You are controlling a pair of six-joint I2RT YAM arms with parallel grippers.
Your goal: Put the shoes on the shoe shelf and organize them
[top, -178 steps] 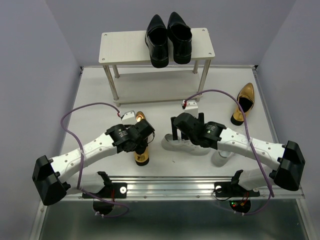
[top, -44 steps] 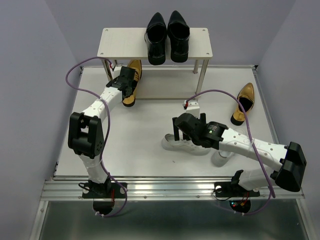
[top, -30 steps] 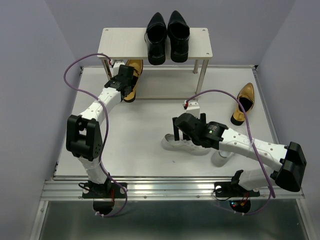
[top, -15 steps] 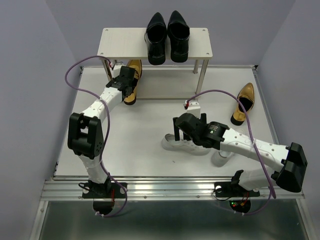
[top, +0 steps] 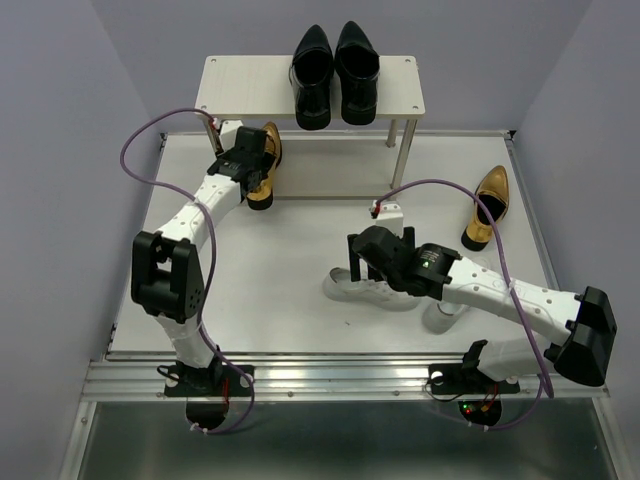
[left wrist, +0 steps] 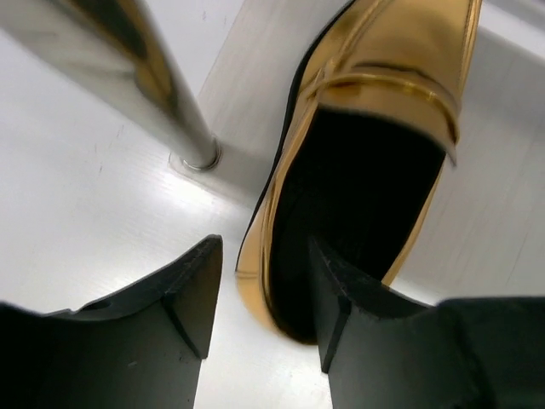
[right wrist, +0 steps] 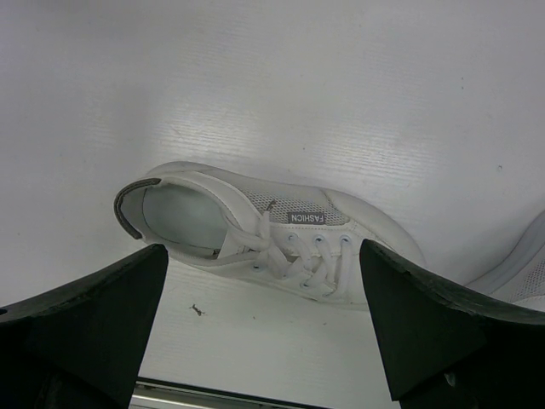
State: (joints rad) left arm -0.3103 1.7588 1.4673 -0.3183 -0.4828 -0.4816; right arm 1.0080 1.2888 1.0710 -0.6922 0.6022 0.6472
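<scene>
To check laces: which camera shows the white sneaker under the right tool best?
Right wrist: the white sneaker fills the frame, laces and label clear. Top external shows it small, partly behind the right arm. Left wrist misses it.

One legible marking was recorded. It stood on the white sneaker (right wrist: 255,243) lying on the worktop (right wrist: 358,102): a small grey rectangular tab (right wrist: 306,218) set on the upper beside the lacing, close to the shoe's opening. The tab bore the single word "FASHION" in white capital letters. In the right wrist view the word appeared upside down, running along the length of the shoe. Whether the tab sat on the tongue or on the side panel could not be told. In the top view the same tab was too small to read.
</scene>
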